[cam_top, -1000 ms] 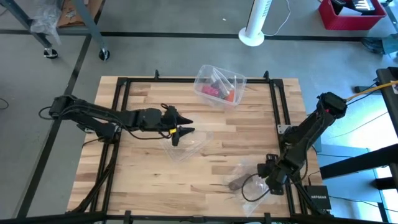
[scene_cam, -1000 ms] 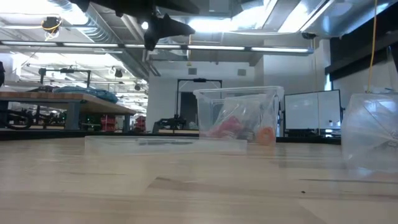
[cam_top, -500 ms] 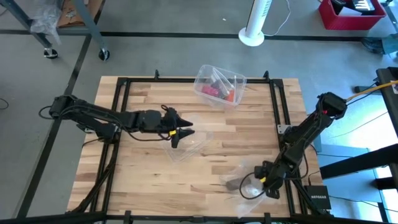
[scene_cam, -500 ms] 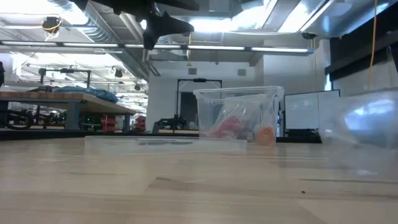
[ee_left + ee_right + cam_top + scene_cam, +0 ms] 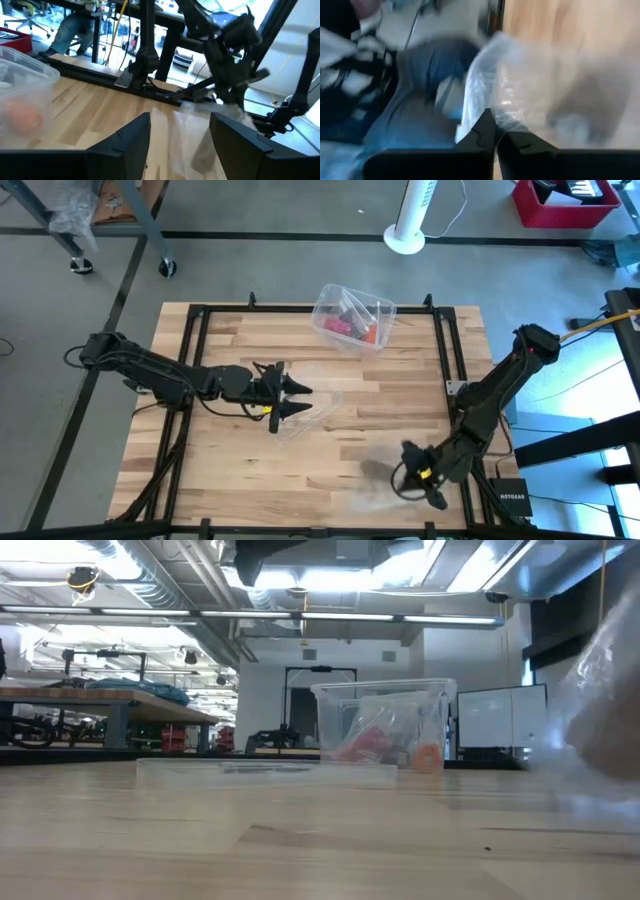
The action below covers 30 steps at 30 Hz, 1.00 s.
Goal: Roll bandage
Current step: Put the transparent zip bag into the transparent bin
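inside the clear bag (image 5: 530, 90), a brown bandage (image 5: 585, 107)

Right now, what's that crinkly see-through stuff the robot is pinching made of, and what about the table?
The crinkly bag looks like thin clear plastic film: it wrinkles, shines, and a dark shape shows through it. The right end effector is shut on its edge. The table looks like wood, pale planks with visible grain and a smooth, slightly glossy finish.

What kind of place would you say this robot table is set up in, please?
Probably a workshop or lab: concrete floor marked with dark tape lines, workbenches behind the wooden table, and exposed ceiling ducts overhead.
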Each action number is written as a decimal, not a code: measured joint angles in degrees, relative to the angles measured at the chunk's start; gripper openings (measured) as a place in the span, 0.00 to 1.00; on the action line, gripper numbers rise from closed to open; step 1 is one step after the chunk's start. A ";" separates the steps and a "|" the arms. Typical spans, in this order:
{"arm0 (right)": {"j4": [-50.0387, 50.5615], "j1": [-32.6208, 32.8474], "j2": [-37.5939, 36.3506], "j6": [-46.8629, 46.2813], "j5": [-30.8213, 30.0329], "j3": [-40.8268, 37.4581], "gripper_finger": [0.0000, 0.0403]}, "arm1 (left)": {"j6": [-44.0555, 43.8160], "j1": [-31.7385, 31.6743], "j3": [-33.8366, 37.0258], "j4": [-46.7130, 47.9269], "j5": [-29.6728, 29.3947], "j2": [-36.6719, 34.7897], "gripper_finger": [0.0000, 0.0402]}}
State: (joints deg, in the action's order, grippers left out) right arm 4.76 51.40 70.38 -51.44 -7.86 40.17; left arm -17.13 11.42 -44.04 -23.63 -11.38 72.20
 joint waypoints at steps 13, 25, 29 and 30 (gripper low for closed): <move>11.79 -21.76 -6.00 39.95 -23.42 18.76 0.01 | 3.33 -2.18 -4.80 3.70 -3.33 -2.85 0.49; 0.93 -58.88 -4.03 58.73 -9.21 20.91 0.00 | 13.39 -4.90 -7.32 15.69 -19.08 -16.81 0.49; -4.11 -69.57 -0.25 58.71 -0.26 20.90 0.00 | 13.55 -5.03 -7.32 17.44 -19.12 -18.92 0.49; -6.29 -71.58 1.00 58.41 1.35 20.58 0.00 | 13.97 -5.03 -7.32 17.77 -19.12 -19.08 0.49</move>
State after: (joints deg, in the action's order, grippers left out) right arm -1.52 -20.18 71.38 6.97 -6.51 60.74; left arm -3.17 6.39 -51.35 -5.86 -30.50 53.11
